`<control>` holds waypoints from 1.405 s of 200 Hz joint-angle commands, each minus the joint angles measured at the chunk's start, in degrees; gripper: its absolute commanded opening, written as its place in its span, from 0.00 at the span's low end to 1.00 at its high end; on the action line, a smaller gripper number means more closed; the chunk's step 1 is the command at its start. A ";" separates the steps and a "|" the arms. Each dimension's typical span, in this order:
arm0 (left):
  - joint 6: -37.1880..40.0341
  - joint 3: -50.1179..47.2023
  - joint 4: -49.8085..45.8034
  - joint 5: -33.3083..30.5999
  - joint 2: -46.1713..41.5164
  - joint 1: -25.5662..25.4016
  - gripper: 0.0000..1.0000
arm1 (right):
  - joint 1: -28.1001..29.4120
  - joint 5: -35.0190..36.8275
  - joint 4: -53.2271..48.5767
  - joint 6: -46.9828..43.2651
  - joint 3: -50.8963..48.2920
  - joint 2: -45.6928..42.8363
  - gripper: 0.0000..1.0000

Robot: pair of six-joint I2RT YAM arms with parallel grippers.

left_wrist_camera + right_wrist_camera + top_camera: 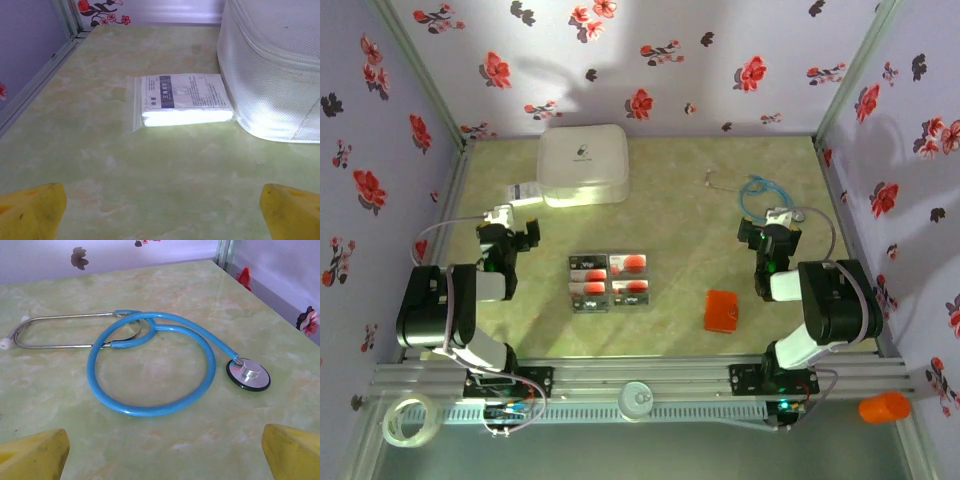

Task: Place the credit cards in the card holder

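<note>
Clearly the opening step: left gripper [515, 238] and right gripper [775, 232] both gape wide, holding nothing.
Flat, glossy credit cards [610, 282] lie in a neat block right of the left gripper, nearer its base. The squarish orange-red card holder [722, 310] sits left of the right gripper. The next move likely calls for pinching one thin card's edge.

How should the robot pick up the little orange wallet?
Probably from straight above with the right gripper, pinching two opposite edges of the card holder. It lies flat and thin on the table, closest to that arm, so there is no upright side to grab.
</note>
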 commanded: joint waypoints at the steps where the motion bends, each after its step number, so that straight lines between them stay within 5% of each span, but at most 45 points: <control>1: 1.26 0.88 -0.37 -0.75 0.06 0.33 1.00 | -0.21 0.62 0.03 0.10 0.97 0.02 0.99; 281: 1.08 1.51 -1.16 -0.72 0.19 0.37 1.00 | -2.93 -4.38 -3.14 1.94 2.72 0.37 0.99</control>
